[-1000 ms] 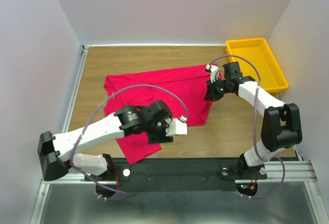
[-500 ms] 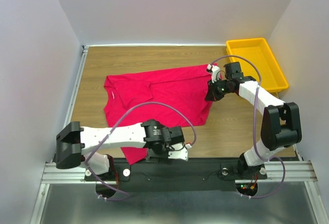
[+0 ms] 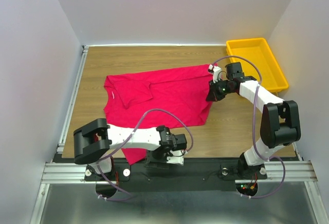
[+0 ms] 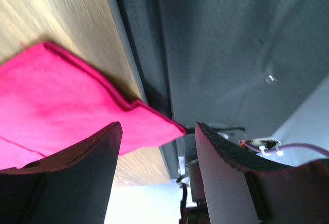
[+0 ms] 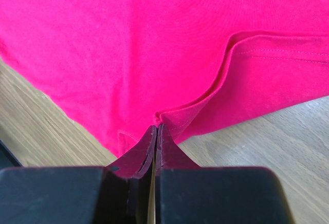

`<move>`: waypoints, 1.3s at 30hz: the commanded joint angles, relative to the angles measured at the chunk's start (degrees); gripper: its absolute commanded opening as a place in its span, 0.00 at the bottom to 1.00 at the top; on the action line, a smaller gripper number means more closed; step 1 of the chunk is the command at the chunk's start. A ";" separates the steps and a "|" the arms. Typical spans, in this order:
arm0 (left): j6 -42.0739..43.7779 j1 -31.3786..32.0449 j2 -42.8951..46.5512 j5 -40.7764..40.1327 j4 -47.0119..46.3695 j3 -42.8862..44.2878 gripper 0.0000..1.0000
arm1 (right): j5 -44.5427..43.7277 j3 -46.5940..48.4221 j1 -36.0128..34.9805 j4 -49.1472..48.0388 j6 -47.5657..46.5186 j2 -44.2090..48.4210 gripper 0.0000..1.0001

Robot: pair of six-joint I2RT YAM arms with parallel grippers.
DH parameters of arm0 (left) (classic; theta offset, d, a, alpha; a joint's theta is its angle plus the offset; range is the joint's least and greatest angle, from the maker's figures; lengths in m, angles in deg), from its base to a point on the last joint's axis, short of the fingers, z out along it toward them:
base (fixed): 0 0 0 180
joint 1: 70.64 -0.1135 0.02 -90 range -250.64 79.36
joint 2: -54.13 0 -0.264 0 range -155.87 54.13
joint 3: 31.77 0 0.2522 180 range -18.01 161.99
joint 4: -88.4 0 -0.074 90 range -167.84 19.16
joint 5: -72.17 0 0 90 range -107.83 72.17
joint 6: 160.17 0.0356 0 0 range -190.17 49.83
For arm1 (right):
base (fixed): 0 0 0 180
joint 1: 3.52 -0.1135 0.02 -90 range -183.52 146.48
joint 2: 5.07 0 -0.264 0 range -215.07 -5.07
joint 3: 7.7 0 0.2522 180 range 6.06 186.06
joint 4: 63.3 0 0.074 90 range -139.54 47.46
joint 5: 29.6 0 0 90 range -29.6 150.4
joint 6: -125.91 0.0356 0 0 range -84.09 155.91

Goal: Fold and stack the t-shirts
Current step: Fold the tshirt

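My right gripper (image 5: 156, 131) pinches the t-shirt (image 5: 154, 39) hem; left gripper (image 4: 158, 129) (jaws wide) should straddle the near corner squarely.

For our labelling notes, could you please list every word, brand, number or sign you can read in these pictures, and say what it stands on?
No text can be read in any view.
The small white neck label on the red t-shirt is too small to read.
The yellow tray shows no lettering.
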State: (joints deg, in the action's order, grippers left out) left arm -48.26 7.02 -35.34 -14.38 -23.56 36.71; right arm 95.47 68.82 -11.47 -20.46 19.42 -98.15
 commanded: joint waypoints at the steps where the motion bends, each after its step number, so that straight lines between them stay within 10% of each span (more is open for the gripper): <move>1: -1.43 0.29 -2.46 -2.47 -1.20 -0.41 0.70 | 1.58 -0.10 0.74 -1.48 0.41 0.18 0.01; 6: -3.80 -0.15 -2.47 -9.57 -1.90 0.30 0.70 | 2.72 -0.27 0.91 -1.40 -0.12 0.26 0.02; 12: -10.22 -1.91 5.68 -19.16 -3.74 8.73 0.69 | 6.41 -1.06 0.91 0.10 -3.72 2.46 0.44; 20: -16.54 -10.07 19.32 -28.40 -10.94 19.63 0.74 | 11.15 4.11 0.22 5.36 -10.83 2.81 0.58; 29: -29.19 -22.56 34.35 -31.64 -26.94 23.33 0.89 | 20.39 -1.58 -23.67 14.35 -47.56 4.57 0.64; 39: -34.83 -24.67 47.89 -41.41 -33.89 21.04 0.93 | -2.71 12.99 -54.70 4.94 -37.31 -10.80 0.55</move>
State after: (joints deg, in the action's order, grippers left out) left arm -80.15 -17.43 10.47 -50.51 -53.72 57.80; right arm 103.10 75.42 -57.96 -9.64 -21.76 -104.60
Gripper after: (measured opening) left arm 0.921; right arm 0.554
